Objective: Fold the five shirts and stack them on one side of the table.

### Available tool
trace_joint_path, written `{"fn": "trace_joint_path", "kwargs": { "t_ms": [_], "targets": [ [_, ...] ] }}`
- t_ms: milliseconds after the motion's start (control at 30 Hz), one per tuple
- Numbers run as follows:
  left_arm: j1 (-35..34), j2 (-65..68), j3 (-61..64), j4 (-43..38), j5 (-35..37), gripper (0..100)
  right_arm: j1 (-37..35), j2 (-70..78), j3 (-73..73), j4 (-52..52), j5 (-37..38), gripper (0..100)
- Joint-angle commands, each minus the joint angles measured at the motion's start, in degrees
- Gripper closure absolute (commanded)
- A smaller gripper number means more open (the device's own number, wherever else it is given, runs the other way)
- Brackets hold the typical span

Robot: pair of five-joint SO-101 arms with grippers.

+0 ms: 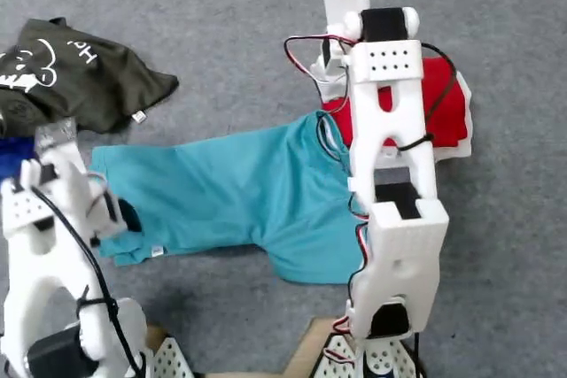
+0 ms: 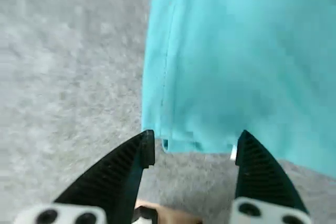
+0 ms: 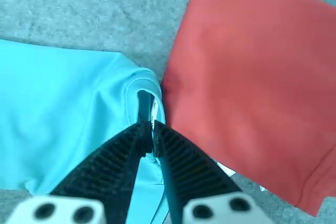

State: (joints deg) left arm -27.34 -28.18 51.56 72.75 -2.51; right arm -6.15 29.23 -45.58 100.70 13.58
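Right pincer (image 3: 148, 125), black and ribbed, is clenched on the collar of the teal shirt (image 1: 221, 192), its 2 jaws pressed together with a fold of the neckline between them. In the high view this white arm runs up the right half of the frame, and its end hangs over the spot where the teal collar meets the red shirt (image 1: 447, 104).

Left pincer (image 2: 196, 139) is released. Its 2 jaws stand wide apart, astride the bottom hem of the teal shirt, and the hem's edge lies level with the tips. Whether the tips touch the cloth cannot be told. That arm sits in the lower left of the high view, over the shirt's hem end.

The teal shirt lies across the middle of the grey felt table (image 1: 221, 33), with its hem toward the left, its collar toward the right and 1 sleeve pointing to the lower centre. It is wrinkled and folded in half lengthwise.

The red shirt lies folded flat right of centre in the upper half, just beside the teal collar. It rests on a white folded cloth (image 1: 452, 149) whose edge peeks out beneath it, making a stack of 2.

A dark olive shirt (image 1: 80, 77) with white print lies crumpled in the upper left. A patch of blue cloth (image 1: 7, 161) shows at the left edge, just below it.
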Motion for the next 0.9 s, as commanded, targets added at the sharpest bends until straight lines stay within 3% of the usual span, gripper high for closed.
{"fn": "trace_joint_path", "kwargs": {
  "t_ms": [0,133,300,500,733,867],
  "targets": [
    [0.40,0.53,5.05,-8.00,-0.09,73,0.70,-5.41,0.13,0.44,0.09,98.4],
    [0.40,7.47,6.73,-14.07,0.00,73,0.62,-5.41,0.13,0.44,0.09,98.4],
    [0.22,15.56,2.86,-13.71,-0.09,75,0.70,-5.41,0.13,0.44,0.09,98.4],
    [0.75,16.97,2.33,-13.80,-0.44,98,0.70,-5.41,0.13,0.44,0.09,98.4],
    [-0.40,16.62,3.47,-13.54,-0.44,97,0.70,-5.23,0.13,0.44,0.09,98.4],
    [-7.43,16.09,2.33,-13.71,-0.70,97,0.62,-5.05,0.13,0.44,0.09,98.4]
  ]
}}
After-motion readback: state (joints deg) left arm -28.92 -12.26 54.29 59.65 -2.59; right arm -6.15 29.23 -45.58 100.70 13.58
